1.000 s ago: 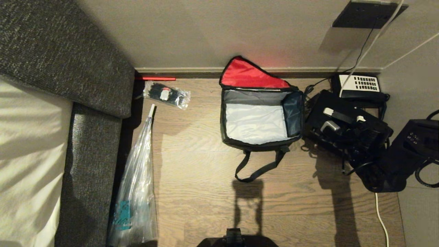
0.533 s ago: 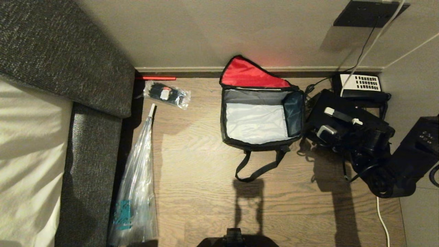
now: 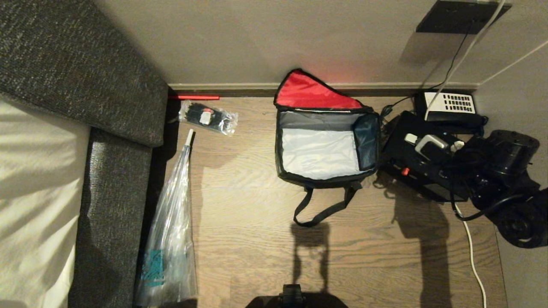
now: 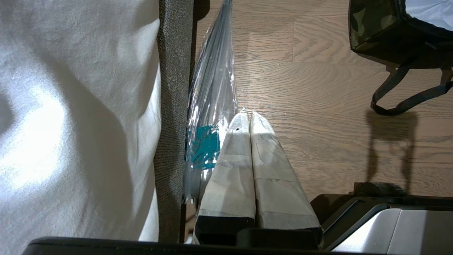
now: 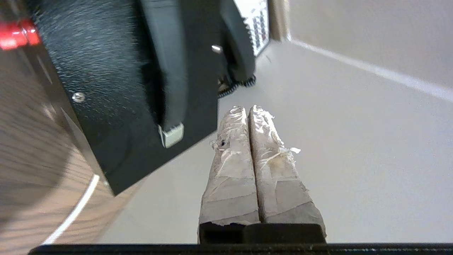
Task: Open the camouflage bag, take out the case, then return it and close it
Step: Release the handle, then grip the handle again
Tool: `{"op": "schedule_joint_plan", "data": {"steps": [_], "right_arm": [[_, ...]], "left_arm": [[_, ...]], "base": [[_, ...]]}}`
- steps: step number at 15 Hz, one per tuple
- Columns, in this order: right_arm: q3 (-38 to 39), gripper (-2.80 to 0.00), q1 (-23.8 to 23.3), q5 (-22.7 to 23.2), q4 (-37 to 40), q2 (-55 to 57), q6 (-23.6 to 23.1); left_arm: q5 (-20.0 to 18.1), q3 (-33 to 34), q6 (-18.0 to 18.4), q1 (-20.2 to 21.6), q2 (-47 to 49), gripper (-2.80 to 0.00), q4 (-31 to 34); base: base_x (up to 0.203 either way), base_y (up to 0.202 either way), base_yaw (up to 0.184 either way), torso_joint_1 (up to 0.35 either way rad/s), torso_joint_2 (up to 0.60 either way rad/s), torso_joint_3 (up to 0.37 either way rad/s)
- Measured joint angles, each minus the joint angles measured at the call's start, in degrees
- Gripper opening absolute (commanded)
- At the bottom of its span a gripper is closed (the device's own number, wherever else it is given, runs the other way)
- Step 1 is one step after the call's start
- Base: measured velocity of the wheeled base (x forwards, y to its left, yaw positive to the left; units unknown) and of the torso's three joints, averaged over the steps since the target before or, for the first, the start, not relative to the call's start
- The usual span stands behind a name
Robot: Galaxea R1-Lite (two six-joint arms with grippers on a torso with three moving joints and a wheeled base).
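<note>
Right gripper [image 5: 249, 113] had just let go, fingers pressed together empty; flat black glossy case [image 3: 421, 164] lay outside the open boxy camouflage fabric bag [image 3: 325, 147], removal apparently done.

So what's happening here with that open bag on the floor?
The camouflage bag sits open by the wall, its red lid flipped back and its pale inside empty. The black case lies on the floor just to its right, next to a telephone. The robot's right arm is over that side; its right end effector is shut on nothing, beside the case's edge. The left end effector is shut and parked near a clear plastic bag by the sofa. The case has yet to go back in.
</note>
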Motion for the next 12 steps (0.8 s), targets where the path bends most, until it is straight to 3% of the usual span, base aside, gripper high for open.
{"op": "schedule_joint_plan", "data": {"steps": [5, 9, 12], "right_arm": [[7.7, -2.8, -0.1, -5.1, 5.2, -14.7, 8.6], [9.9, -2.8, 0.1, -6.9, 26.2, -35.2, 19.3], [16.8, -2.8, 0.4, -6.8, 41.6, -53.7, 30.5]], "left_arm": [[0.0, 0.0, 0.0, 0.0, 0.0, -2.8, 0.0], [0.0, 0.0, 0.0, 0.0, 0.0, -2.8, 0.0], [0.0, 0.0, 0.0, 0.0, 0.0, -2.8, 0.0]], "base": [[0.0, 0.0, 0.0, 0.0, 0.0, 0.0], [0.0, 0.0, 0.0, 0.0, 0.0, 0.0], [0.0, 0.0, 0.0, 0.0, 0.0, 0.0]]}}
